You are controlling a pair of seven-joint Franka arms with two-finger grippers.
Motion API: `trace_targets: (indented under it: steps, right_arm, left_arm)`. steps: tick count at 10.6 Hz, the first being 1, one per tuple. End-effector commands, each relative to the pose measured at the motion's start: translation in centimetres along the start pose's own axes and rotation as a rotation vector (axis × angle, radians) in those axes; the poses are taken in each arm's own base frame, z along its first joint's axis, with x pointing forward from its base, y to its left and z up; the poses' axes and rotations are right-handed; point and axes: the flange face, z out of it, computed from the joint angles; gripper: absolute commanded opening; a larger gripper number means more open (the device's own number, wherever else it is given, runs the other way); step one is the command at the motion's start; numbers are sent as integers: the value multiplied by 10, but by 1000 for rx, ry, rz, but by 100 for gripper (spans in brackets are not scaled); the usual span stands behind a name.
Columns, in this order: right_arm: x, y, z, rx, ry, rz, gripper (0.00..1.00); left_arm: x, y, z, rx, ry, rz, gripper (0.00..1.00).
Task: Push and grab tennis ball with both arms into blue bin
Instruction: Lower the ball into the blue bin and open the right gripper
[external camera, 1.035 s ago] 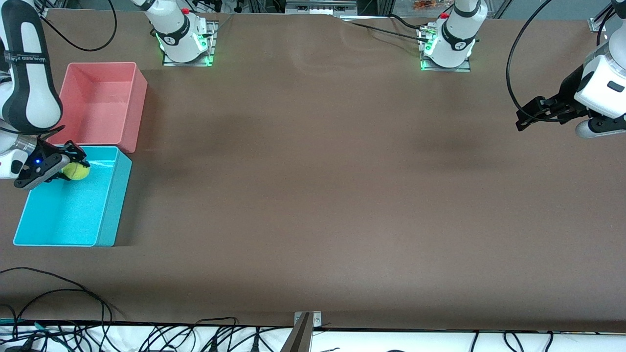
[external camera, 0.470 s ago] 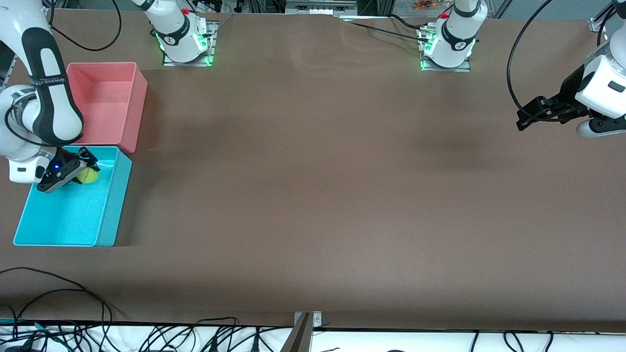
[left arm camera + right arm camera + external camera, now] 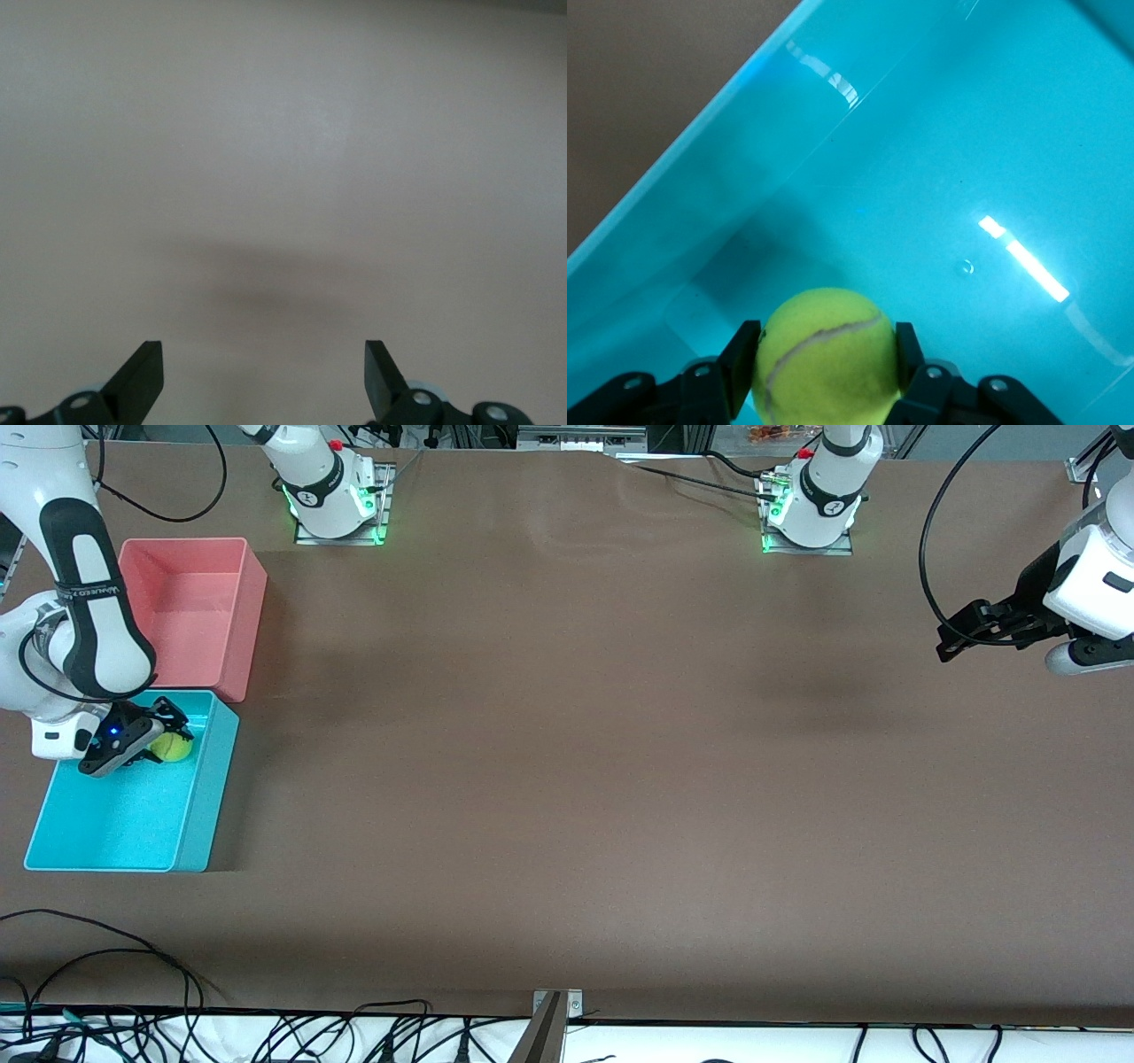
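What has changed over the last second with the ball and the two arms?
The right tool, shut on the tennis ball, lowered it into the blue bin, near the pink bin end wall's inner side. No release yet. The left tool stayed open over bare table; both bins unmoved.

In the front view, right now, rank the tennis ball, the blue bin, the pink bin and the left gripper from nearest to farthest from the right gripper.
1. tennis ball: gripped in the right gripper.
2. blue bin: directly below the gripper.
3. pink bin: beside the blue bin, farther from the camera.
4. left gripper: open, over the table's left-arm end.
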Motion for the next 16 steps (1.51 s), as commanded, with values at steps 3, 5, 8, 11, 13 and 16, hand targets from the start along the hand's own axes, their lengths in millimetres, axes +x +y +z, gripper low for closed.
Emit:
trace_targets:
  steps: [3,5,8,11,13,16]
  right_arm:
    - [4,7,-15,-21,38,-18,91]
    - [10,12,-25,-30,49,-23,92]
    - [36,20,-70,-6,90,-15,95]
    - [70,21,-116,21,126,24,100]
    - [101,16,-149,62,126,61,100]
    - [131,-1,-183,134,100,127,100]
  left_arm:
    - [0,0,-7,-12,-10,12,100]
    - [-1,3,-7,-14,-10,13,100]
    - [0,0,-7,-13,-11,10,100]
    - [0,1,-7,-13,-11,12,100]
    - [0,0,-7,-13,-11,12,100]
    - [1,0,-6,-13,-13,10,100]
